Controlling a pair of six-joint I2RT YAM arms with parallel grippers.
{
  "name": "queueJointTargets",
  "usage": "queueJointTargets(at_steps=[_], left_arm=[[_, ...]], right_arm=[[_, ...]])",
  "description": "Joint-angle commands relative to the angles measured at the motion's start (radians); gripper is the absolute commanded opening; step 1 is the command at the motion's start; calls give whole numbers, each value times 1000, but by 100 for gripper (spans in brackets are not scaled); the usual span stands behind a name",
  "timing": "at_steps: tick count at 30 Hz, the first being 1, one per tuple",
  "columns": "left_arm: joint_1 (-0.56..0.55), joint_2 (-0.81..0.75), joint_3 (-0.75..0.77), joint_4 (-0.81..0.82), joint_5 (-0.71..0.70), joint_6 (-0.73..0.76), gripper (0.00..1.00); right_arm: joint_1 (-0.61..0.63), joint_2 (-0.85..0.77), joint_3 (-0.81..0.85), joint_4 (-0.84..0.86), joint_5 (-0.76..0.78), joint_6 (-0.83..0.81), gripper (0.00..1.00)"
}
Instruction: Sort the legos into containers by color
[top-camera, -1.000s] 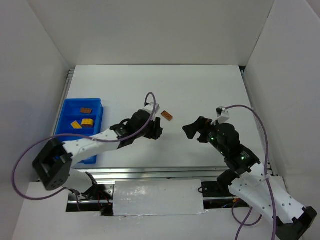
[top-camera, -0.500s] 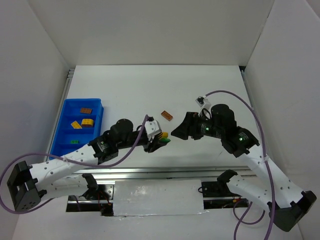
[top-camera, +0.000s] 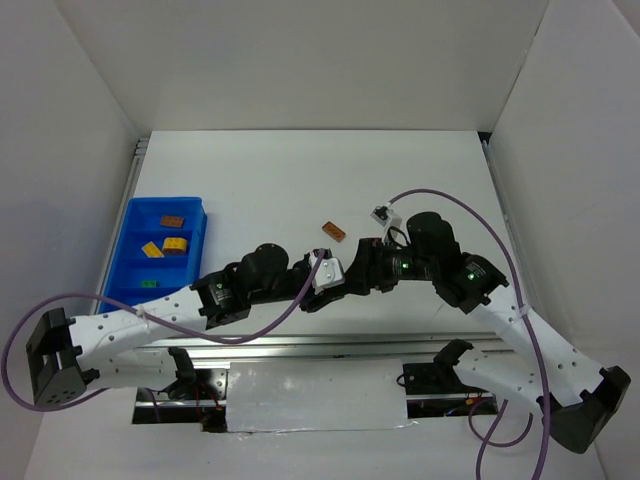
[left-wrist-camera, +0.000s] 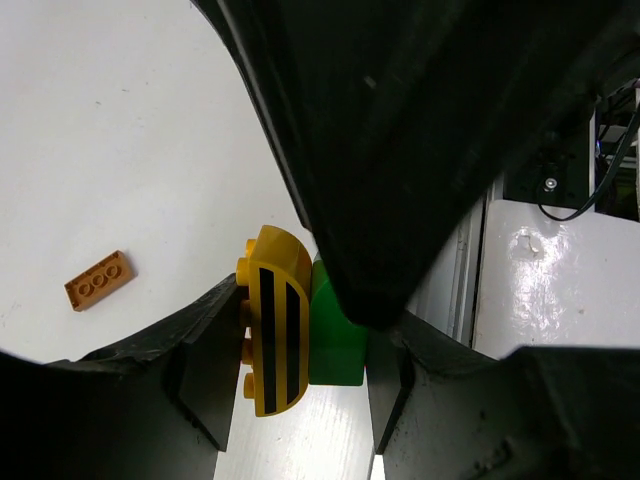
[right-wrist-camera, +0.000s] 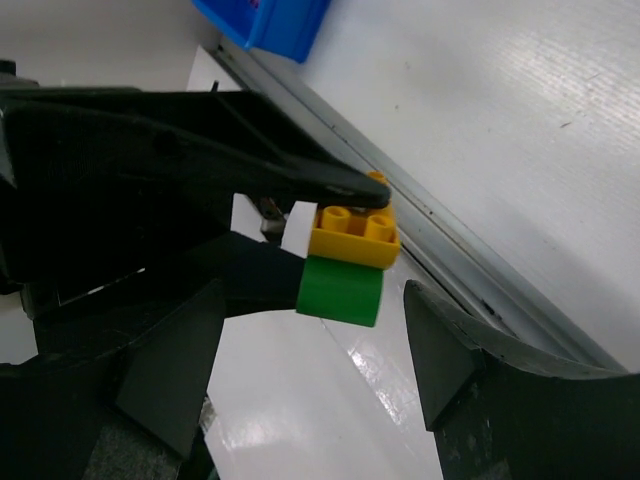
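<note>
My left gripper (left-wrist-camera: 298, 375) is shut on a small stack of two legos: a yellow brick with black stripes (left-wrist-camera: 270, 320) joined to a green brick (left-wrist-camera: 335, 335). It holds them above the table's near edge. In the right wrist view the yellow brick (right-wrist-camera: 355, 232) sits on the green one (right-wrist-camera: 341, 291). My right gripper (right-wrist-camera: 310, 360) is open, one finger on each side of the stack, with a gap to each. The two grippers meet nose to nose at the front centre (top-camera: 340, 277). A brown-orange flat lego (top-camera: 334, 231) lies on the table behind them.
The blue tray (top-camera: 130, 215) stands at the left with orange (top-camera: 172, 220), yellow (top-camera: 152, 249) and green (top-camera: 148, 283) legos in its compartments. White walls enclose the table. A metal rail (top-camera: 300, 345) runs along the near edge under the grippers.
My left arm has drawn back to the near edge with the yellow and green stack. The right gripper has moved left to it and its jaws have narrowed.
</note>
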Motion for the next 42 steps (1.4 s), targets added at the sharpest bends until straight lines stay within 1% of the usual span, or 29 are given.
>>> queueJointTargets(at_steps=[1,5,6,9,12,15,17,18,19,20,21,23,24,25,26,27,28,29,31,32,33,35,36,39,41,42], left_arm=[[-8,16,61,17,-27,47,0],[-9,1,56,54,10,34,0],[-9,1,58,57,18,27,0],[-15,9,64,60,33,21,0],[-21,9,62,63,35,18,0],[-23,6,61,68,30,20,0],[-25,7,61,71,35,18,0],[-25,12,64,74,35,15,0],[-25,13,65,76,36,12,0],[-25,15,65,82,38,7,0],[-28,15,68,83,36,6,2],[-29,23,71,86,17,1,10],[-31,32,77,79,12,-2,18],[-31,38,84,73,9,1,21],[-31,41,93,65,-3,-2,23],[-32,49,96,62,-7,-2,25],[-32,50,99,60,-10,-3,25],[-32,49,99,66,-10,-8,25],[-32,40,93,77,-14,-14,30],[-32,36,87,88,-14,-23,40],[-32,27,82,96,-19,-28,44],[-32,20,74,100,-10,-26,47],[-32,18,76,97,-4,-26,57],[-32,27,97,53,15,-23,70],[-32,27,104,27,26,-23,99],[-32,23,104,19,29,-23,99]], right_arm=[[49,1,1,11,-1,-19,79],[61,7,-28,23,91,-16,78],[61,2,-29,23,132,-16,78],[64,-7,-31,26,194,-16,76],[66,5,-23,11,229,-23,75],[66,16,-29,14,231,-23,73],[66,11,-45,57,179,-20,68],[66,10,-52,74,154,-14,61],[69,7,-62,92,115,-11,56],[66,5,-65,120,95,-10,49],[69,7,-68,129,76,-7,46],[72,5,-72,163,15,0,45],[74,5,-74,173,-7,3,43],[78,8,-69,180,-21,1,40],[84,10,-66,183,-39,-6,29],[86,11,-63,183,-41,-11,24],[87,10,-63,184,-42,-14,15],[89,11,-66,193,-47,-17,2],[91,4,-85,230,-67,-39,0],[89,-2,-95,253,-102,-65,0],[91,-28,-123,305,-113,-77,0],[89,-58,-152,347,-120,-89,0],[91,-70,-158,356,-117,-115,0],[88,-82,-148,336,-76,-166,0],[86,-78,-138,319,-67,-197,0],[84,-76,-138,321,-65,-200,0]])
